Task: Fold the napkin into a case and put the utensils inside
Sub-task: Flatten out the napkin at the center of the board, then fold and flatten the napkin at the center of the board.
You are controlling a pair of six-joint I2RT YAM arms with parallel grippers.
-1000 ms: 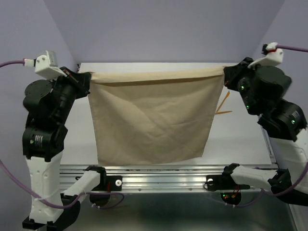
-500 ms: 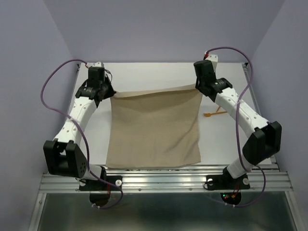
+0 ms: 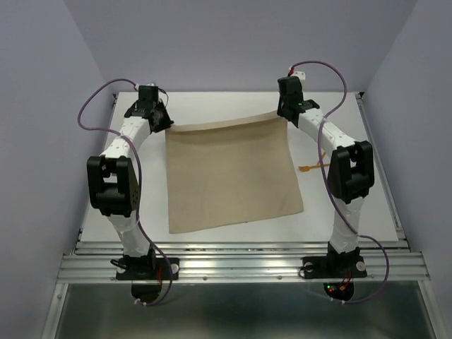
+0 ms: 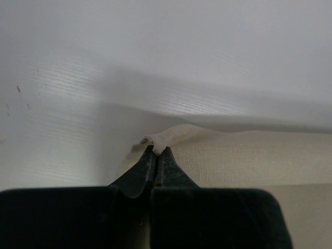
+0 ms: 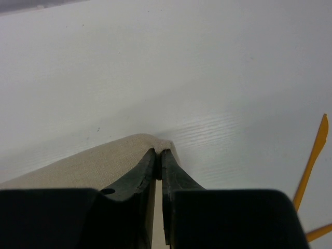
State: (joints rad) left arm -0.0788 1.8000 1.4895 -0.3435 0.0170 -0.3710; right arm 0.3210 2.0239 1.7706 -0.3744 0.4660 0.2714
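Lilac walls are seen on three sides of a white table (image 3: 212, 106), on which the napkin (image 3: 229, 173) is spread open and unfolded, its near edge lying towards the arm bases. The napkin's far left corner is pinched by the left gripper (image 3: 164, 124); in the left wrist view its fingers are pressed together on a small tuck of tan cloth. The napkin's far right corner is pinched in the same way by the right gripper (image 3: 285, 114), whose fingers are closed on the cloth tip in the right wrist view. The napkin's far edge is drawn between the two held corners and appears slightly lifted, with a thin shadow cast behind it. The utensils (image 3: 315, 167), two thin orange sticks, are laid on the table just beyond the napkin's right edge, apart from the cloth and partly hidden behind the right arm (image 3: 346, 176).
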